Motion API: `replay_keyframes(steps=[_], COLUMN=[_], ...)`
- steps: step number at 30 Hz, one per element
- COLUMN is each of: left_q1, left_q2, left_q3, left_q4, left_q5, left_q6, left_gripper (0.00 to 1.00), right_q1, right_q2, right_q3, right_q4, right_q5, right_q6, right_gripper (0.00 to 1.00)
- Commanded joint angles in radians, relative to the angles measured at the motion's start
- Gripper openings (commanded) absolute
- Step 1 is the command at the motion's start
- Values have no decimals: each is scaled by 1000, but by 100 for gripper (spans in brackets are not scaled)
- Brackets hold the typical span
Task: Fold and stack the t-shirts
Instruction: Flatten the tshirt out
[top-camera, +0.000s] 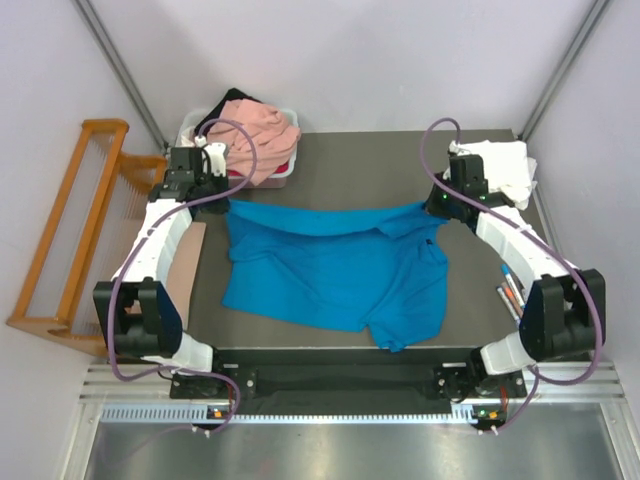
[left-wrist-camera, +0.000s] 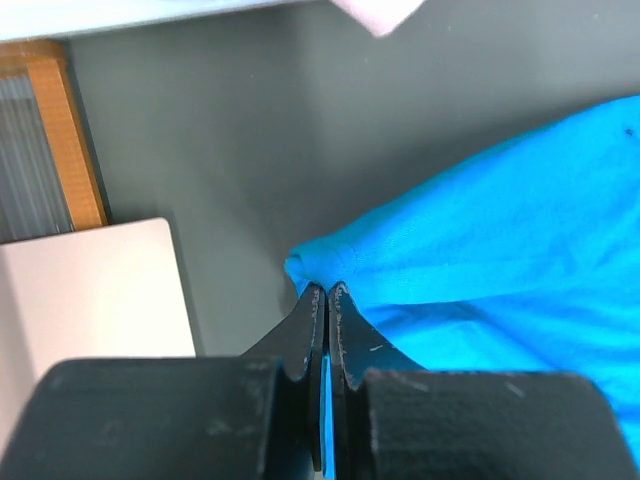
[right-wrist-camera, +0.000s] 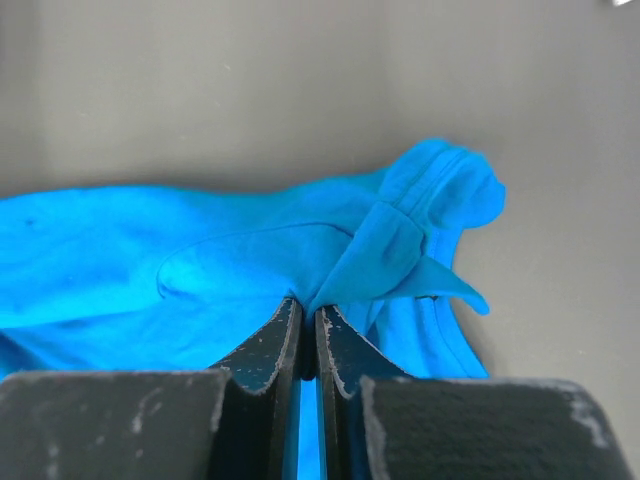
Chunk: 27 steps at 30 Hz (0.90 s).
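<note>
A bright blue t-shirt (top-camera: 330, 265) lies spread over the middle of the dark table, its far edge lifted and stretched between both grippers. My left gripper (top-camera: 228, 200) is shut on the shirt's far left corner (left-wrist-camera: 320, 262); its jaws pinch blue cloth in the left wrist view (left-wrist-camera: 327, 292). My right gripper (top-camera: 432, 206) is shut on the far right corner, where the cloth bunches (right-wrist-camera: 400, 240) above the closed jaws (right-wrist-camera: 308, 312). A salmon-pink t-shirt (top-camera: 262, 132) with black and red cloth sits in the tub at the back left. A white t-shirt (top-camera: 505, 165) lies at the back right.
A white plastic tub (top-camera: 280, 178) stands at the table's back left corner. A wooden slatted rack (top-camera: 75, 230) leans off the left side. A beige board (left-wrist-camera: 90, 290) lies along the left table edge. Several pens (top-camera: 510, 295) lie by the right edge.
</note>
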Motion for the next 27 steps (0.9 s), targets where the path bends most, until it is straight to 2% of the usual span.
replay_keyframes(steps=[1, 8, 16, 22, 27], left_q1=[3, 4, 3, 4, 6], left_q2=[-56, -180, -399, -548, -608], left_q3=[-23, 76, 309, 520, 636], left_q4=[-16, -64, -189, -281, -350], left_q5=[-2, -26, -58, -83, -40], left_q6=[1, -7, 28, 73, 86], left_gripper=[0, 0, 0, 0, 0], right_q1=[14, 75, 103, 103, 101], right_q2=[-141, -419, -828, -998, -992], right_q3=[-3, -20, -3, 178, 374], right_q4=[27, 61, -17, -97, -129], right_q5=[19, 59, 59, 87, 93], right_q6=[-19, -75, -118, -152, -183], right_gripper=[0, 0, 0, 0, 0])
